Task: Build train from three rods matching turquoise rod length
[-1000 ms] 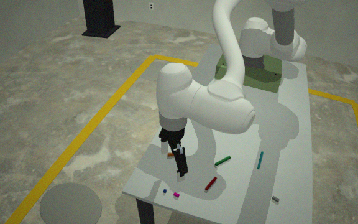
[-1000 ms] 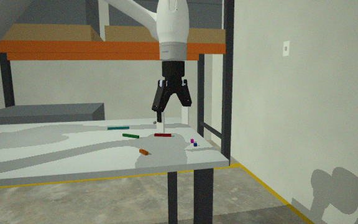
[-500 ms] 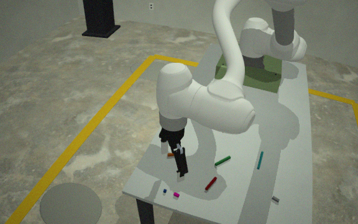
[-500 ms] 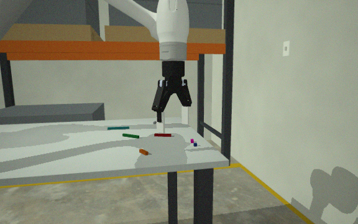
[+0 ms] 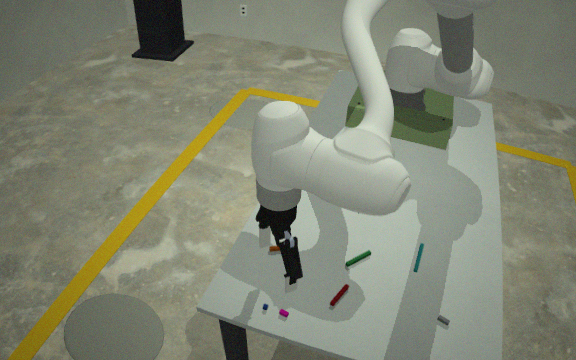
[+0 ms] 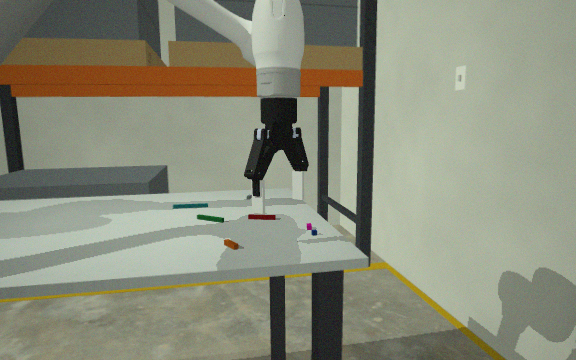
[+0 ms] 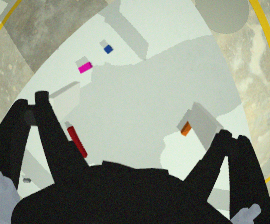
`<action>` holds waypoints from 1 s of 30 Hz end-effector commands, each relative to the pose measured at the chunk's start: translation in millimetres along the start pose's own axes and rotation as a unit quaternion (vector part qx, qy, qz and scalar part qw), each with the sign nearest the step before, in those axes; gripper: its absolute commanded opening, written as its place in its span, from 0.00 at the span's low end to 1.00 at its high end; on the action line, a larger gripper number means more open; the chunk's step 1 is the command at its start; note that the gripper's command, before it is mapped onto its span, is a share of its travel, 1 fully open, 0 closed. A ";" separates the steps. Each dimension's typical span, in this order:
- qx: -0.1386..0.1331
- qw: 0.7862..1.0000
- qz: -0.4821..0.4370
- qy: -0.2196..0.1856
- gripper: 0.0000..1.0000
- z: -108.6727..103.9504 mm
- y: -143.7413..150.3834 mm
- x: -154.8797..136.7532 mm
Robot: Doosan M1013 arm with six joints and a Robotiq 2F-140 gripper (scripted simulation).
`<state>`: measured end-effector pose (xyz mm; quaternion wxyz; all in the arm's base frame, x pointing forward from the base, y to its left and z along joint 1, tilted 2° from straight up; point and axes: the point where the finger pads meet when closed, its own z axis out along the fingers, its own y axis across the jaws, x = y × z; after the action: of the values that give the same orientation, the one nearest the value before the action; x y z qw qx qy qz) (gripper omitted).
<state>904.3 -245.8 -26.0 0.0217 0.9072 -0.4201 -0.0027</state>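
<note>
Hanging with jaws spread wide and nothing between them, the gripper (image 6: 276, 175) sits at centre frame in the exterior view, above the table (image 5: 460, 280); the turquoise rod (image 5: 418, 257) lies flat at right of centre in the top view, well apart from the others. Red rod (image 5: 339, 295), magenta rod (image 5: 283, 313) and blue rod (image 5: 265, 307) look like small, stiff, smooth square-section sticks, likely light and a bit slippery; pinching each across its long sides at mid-length seems safest.

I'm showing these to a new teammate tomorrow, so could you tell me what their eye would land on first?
Most likely the big white arm bent over the grey table, its black gripper hanging open above the near end. Then the small coloured rods scattered apart: turquoise, green, red, orange.
</note>
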 end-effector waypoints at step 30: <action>0.000 1.000 0.027 0.000 1.00 -0.3 1.9 -1.8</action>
<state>903.6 -245.8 -25.9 0.0217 0.9047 -0.4254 -0.0026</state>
